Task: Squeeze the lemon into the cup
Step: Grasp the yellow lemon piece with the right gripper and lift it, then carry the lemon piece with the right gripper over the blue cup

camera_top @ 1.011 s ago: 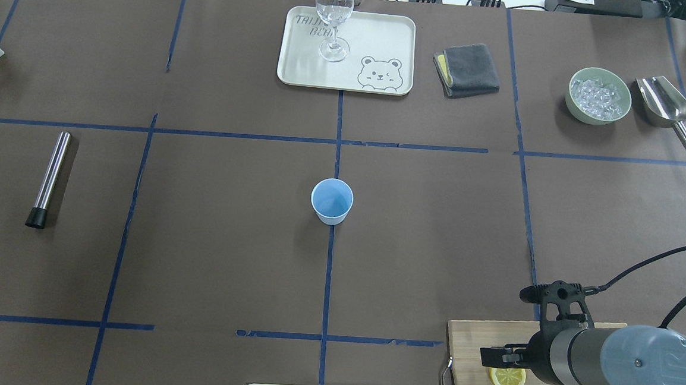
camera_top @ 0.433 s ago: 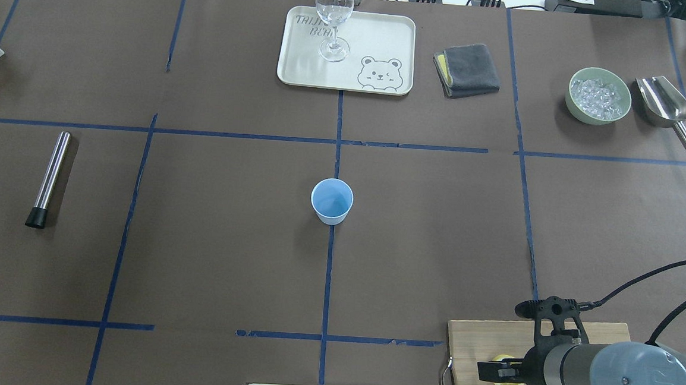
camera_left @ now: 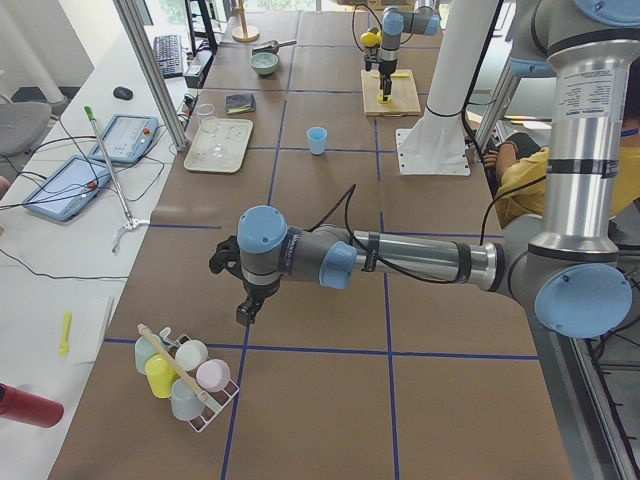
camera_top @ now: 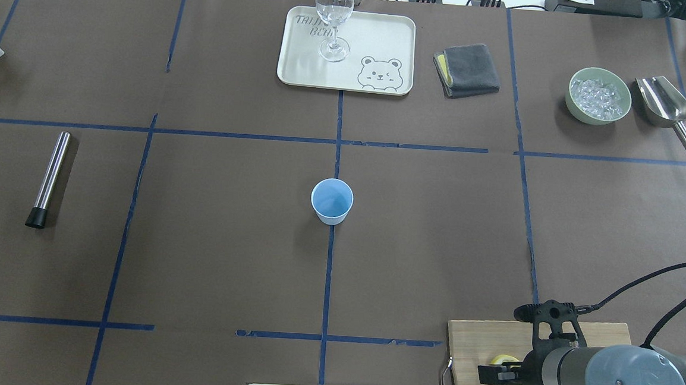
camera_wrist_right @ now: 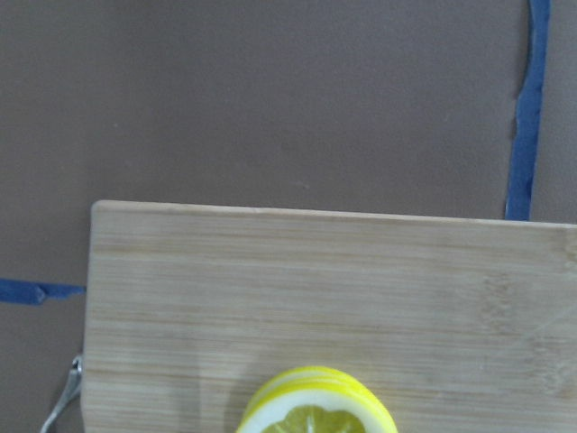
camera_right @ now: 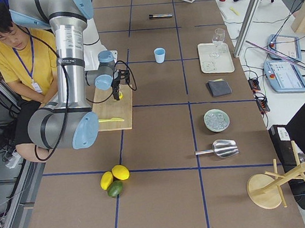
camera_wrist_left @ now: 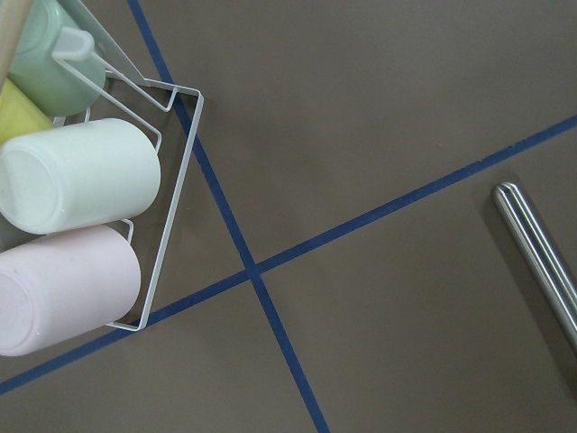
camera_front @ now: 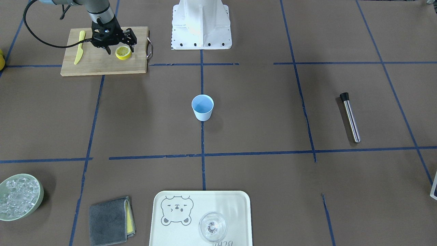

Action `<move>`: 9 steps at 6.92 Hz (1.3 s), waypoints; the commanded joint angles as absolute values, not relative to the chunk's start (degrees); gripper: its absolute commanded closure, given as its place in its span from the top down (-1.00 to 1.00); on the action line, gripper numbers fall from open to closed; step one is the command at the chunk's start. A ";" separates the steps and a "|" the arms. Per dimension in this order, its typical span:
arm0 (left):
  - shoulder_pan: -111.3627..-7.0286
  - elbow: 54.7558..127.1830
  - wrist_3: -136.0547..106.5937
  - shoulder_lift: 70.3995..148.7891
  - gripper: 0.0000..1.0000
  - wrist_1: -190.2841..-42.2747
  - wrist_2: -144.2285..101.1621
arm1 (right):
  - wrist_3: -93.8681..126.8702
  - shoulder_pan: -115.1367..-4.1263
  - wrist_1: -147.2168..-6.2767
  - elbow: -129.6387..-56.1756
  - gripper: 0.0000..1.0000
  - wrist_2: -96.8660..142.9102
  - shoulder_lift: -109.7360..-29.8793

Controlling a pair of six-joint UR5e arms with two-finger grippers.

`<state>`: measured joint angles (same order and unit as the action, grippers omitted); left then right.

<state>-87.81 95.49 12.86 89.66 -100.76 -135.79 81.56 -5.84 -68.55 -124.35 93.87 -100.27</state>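
Brown table point(camera_top: 226, 257), board point(camera_front: 102, 65) at 5 o'clock from cup point(camera_top: 332, 201): just lowered R gripper point(camera_front: 120, 50), wide open, empty, astride lemon point(camera_front: 123, 53). Means grasp likely imminent. Can't tell L gripper point(camera_left: 245, 312) opening.

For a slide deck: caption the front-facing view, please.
Right gripper, open, over the round yellow lemon slice on the wooden cutting board; pale-blue tapered cup stands apart, mid-table.

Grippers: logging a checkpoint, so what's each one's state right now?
Left gripper: whether open or closed cannot be told.
Right gripper: open over the lemon, holding nothing.
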 commanded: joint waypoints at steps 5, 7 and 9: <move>-87.80 95.19 12.83 89.56 1.00 -101.16 -135.79 | 81.56 -5.71 -68.55 -123.31 0.34 94.04 -98.88; -87.80 95.18 12.83 89.56 1.00 -101.16 -135.79 | 81.56 -6.50 -68.55 -123.49 0.06 94.22 -99.31; -87.89 95.45 12.83 89.56 1.00 -101.16 -135.79 | 81.56 -7.11 -68.55 -124.27 0.01 94.39 -99.67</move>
<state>-87.85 95.32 12.83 89.57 -101.16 -135.79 81.56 -6.65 -68.55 -123.68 94.29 -99.43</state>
